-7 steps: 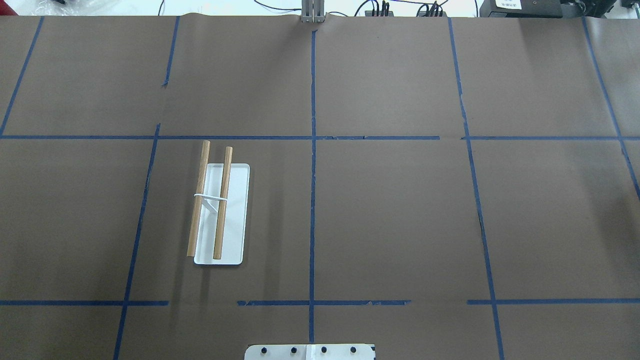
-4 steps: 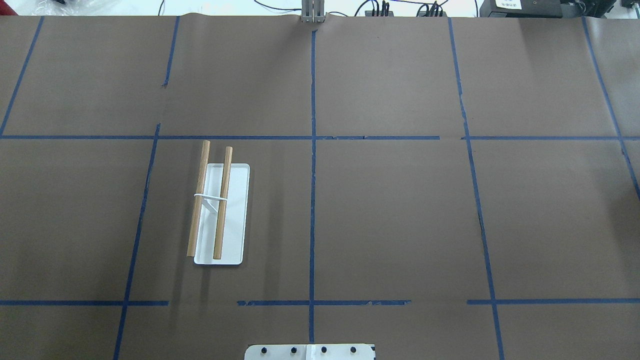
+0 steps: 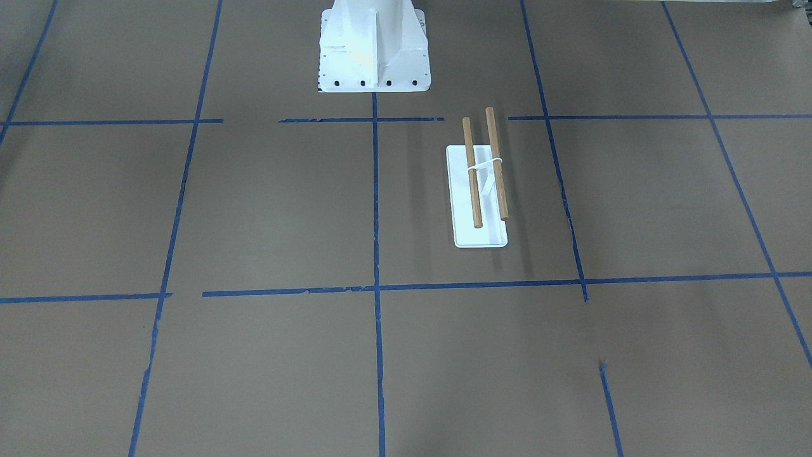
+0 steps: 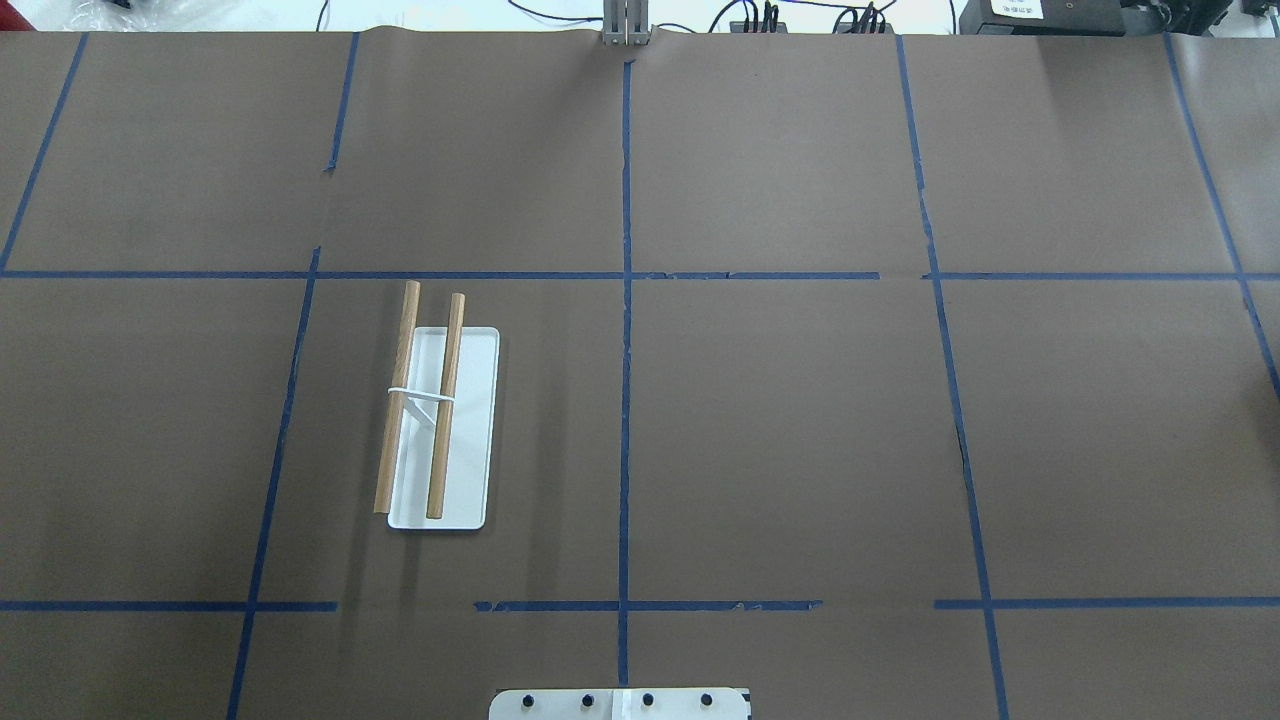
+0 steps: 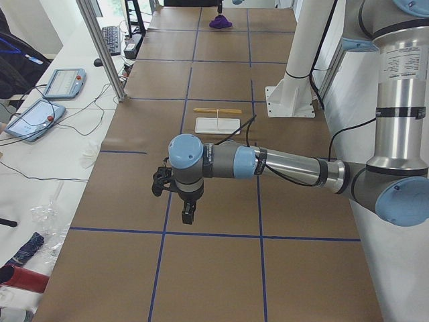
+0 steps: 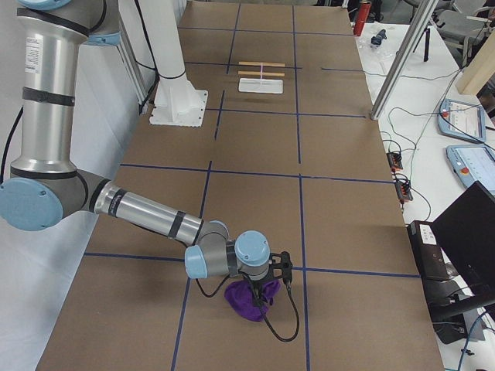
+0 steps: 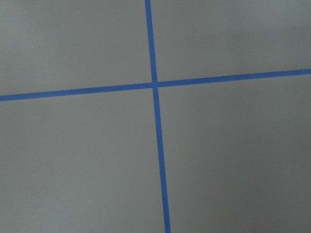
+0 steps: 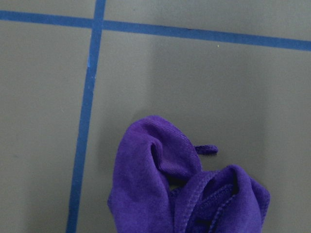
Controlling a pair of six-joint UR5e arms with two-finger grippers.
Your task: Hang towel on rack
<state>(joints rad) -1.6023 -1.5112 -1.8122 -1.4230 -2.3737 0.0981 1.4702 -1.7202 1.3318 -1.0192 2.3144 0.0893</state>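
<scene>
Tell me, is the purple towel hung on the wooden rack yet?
Not yet. Done: nothing; the white-based rack with two wooden rods stands bare. In hand: the right gripper is down at the bunched bright purple terry towel on the brown table; whether it grips, I cannot tell. Left: lift it, carry it over, drape it on a rod.

Bare brown table (image 4: 800,420) lies all round the rack (image 4: 445,410); the white robot base (image 3: 373,51) stands near it, seemingly apart.

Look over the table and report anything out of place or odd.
The towel lies bunched in a heap at the right end of the table, far from the rack, which is bare. Nothing else stands out.
</scene>
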